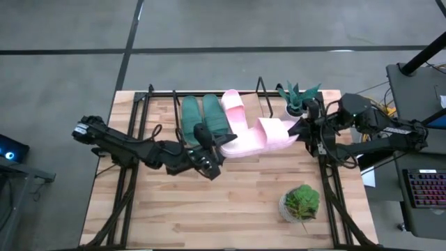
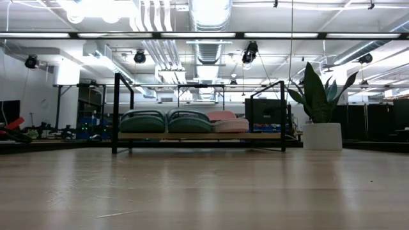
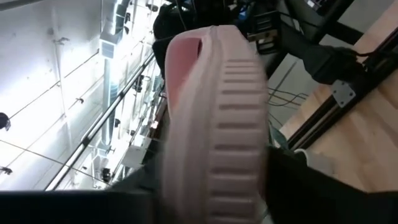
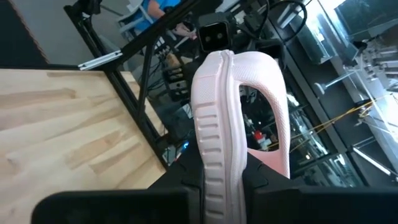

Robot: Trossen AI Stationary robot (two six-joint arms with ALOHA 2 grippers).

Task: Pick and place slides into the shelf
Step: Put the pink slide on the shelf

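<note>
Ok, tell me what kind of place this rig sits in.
Likely an industrial lab or workshop: exposed ceiling ducts with strip lighting, a bare concrete floor around the wooden table, and a keyboard beside it.

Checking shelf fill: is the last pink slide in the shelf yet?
Out. The second pink slide is held between the left gripper and right gripper, beside the shelf.

Both arms are dark, near-black, built from slim tubular links joined by bulkier rounded joint housings. The left arm (image 1: 132,148) carries a small white marking at its 9 o'clock end. The right arm (image 1: 380,132) shows a rounded glossy housing, with thin cables trailing nearby.
</note>
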